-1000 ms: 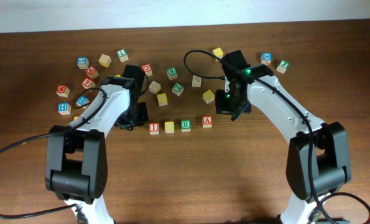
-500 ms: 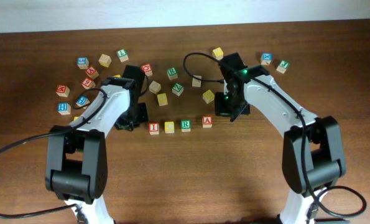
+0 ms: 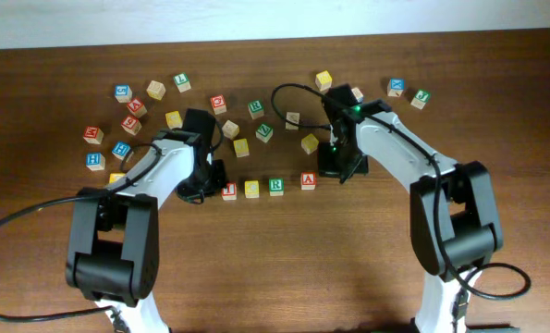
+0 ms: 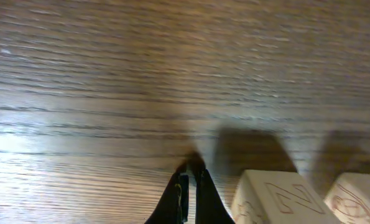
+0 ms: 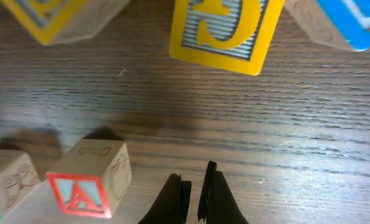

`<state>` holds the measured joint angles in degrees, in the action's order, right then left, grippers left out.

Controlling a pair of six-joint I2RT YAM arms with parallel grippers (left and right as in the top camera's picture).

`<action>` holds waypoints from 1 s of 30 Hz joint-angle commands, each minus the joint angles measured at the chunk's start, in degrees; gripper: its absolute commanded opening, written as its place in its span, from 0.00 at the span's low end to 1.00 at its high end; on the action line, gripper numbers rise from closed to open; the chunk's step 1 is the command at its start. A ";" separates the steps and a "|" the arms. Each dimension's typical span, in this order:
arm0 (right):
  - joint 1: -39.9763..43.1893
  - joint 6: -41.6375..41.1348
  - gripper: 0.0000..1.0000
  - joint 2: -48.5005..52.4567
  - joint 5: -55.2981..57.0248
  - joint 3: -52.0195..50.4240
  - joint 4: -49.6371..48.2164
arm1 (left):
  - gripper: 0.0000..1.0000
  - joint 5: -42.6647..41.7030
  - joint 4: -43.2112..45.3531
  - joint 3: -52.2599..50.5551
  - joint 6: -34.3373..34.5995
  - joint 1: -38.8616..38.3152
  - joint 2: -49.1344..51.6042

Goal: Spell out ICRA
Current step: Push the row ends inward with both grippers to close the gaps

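Observation:
Four blocks stand in a row in the overhead view: a red I block (image 3: 228, 191), a yellow block (image 3: 251, 189), a green R block (image 3: 275, 186) and a red A block (image 3: 307, 180). My left gripper (image 3: 210, 188) is just left of the row's left end. Its fingers (image 4: 189, 177) are shut and empty, low over the wood beside the end block (image 4: 278, 199). My right gripper (image 3: 328, 174) is just right of the A block. Its fingers (image 5: 196, 186) are shut with a thin gap, empty, next to the A block (image 5: 88, 180).
Several loose letter blocks lie scattered across the back of the table, such as a yellow one (image 3: 310, 142) behind the A block, seen close in the right wrist view (image 5: 225, 31). A cluster sits at the far left (image 3: 122, 120). Two blocks lie at the back right (image 3: 397, 87).
My left gripper has moved toward the front, down to the left end of the row. My right gripper has moved down beside the A block. The row has not moved.

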<state>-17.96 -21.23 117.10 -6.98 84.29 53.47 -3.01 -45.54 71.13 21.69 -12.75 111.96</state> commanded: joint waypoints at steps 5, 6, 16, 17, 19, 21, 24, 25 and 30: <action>-1.25 -0.22 0.04 2.40 0.11 -0.52 -2.16 | 0.00 -2.21 1.22 -1.86 -0.70 -2.16 1.84; -1.68 -0.26 0.04 2.45 0.04 -0.52 -2.60 | 0.00 -2.27 1.60 -1.86 -0.70 -2.16 1.84; -4.92 1.62 0.04 2.45 0.07 -0.52 -4.94 | 0.00 -2.38 2.25 -1.86 -0.63 -4.72 1.84; -4.92 2.56 0.04 2.45 0.02 -0.52 -4.72 | 0.00 -2.38 2.49 -1.86 0.02 -5.05 1.84; -4.92 2.54 0.04 2.45 -0.35 -0.52 -4.44 | 0.00 -2.38 2.69 -1.86 1.01 -5.44 1.84; -4.92 2.54 0.04 2.45 -2.73 -0.52 -4.48 | 0.00 -2.38 3.19 -1.86 1.01 -6.19 1.84; -4.92 2.51 0.04 2.45 -3.41 -0.52 -4.37 | 0.00 -2.38 3.56 -1.86 1.01 -6.71 1.84; -4.92 2.40 0.04 2.45 -4.11 -0.52 -4.35 | 0.00 -2.38 3.56 -1.86 1.01 -6.71 1.84; -4.98 1.79 0.04 2.45 -6.16 -0.52 -4.42 | 0.00 -2.43 4.59 -1.86 1.01 -6.71 1.84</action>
<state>-22.57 -19.27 118.91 -11.51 84.29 49.04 -4.60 -41.91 70.81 22.15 -19.07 111.96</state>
